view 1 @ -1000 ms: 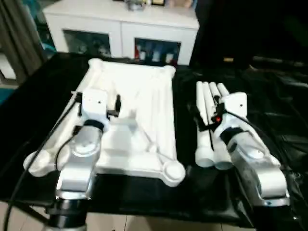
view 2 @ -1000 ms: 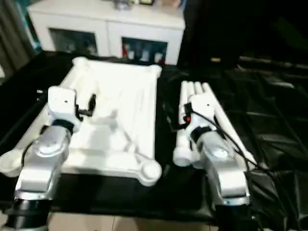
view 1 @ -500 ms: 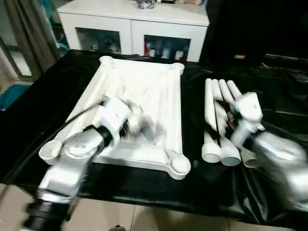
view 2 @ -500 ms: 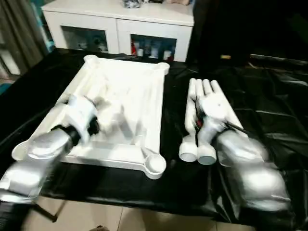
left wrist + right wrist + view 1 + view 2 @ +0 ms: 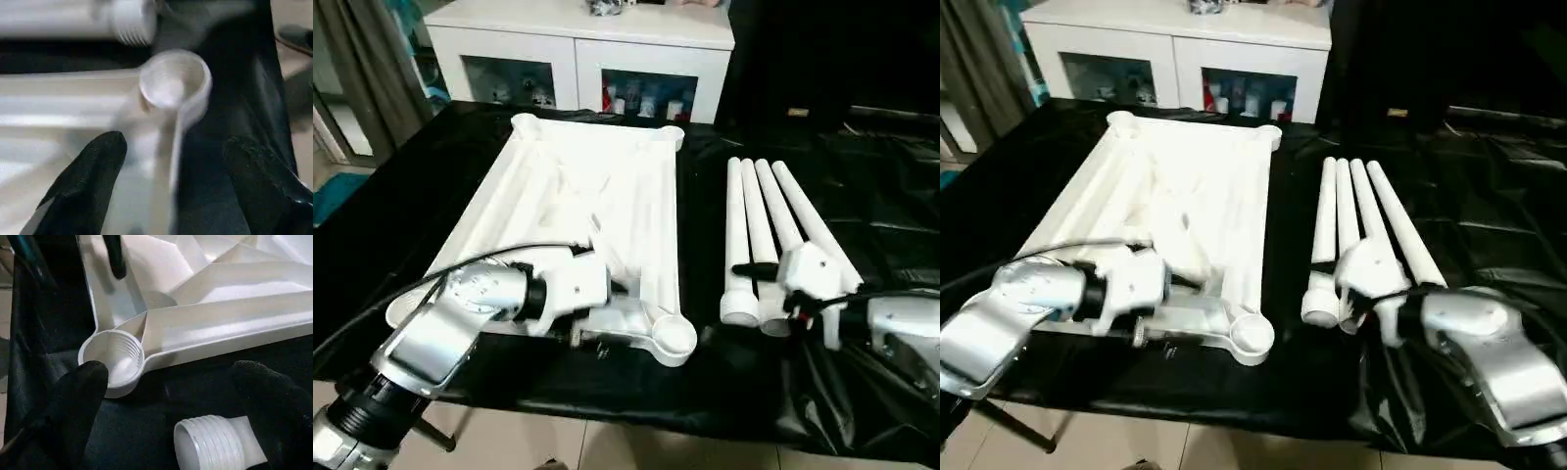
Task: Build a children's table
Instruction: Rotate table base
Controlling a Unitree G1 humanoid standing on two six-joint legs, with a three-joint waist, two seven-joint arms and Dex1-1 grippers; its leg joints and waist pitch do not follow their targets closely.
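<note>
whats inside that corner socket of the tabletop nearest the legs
The corner socket is hollow and holds nothing; screw threads ring its inner wall. None of the legs is screwed in. The near part of its floor is hidden by its rim.

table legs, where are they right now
The four table legs lie side by side on the black cloth, right of the upturned table top, with the right gripper over their near ends.

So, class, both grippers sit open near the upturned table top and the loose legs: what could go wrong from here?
The four legs are round and lie loose side by side; a nudge from the right gripper could roll them apart. The near corner socket sits close to the black cloth's front edge, so a push from the left gripper might slide the table top towards it.
</note>
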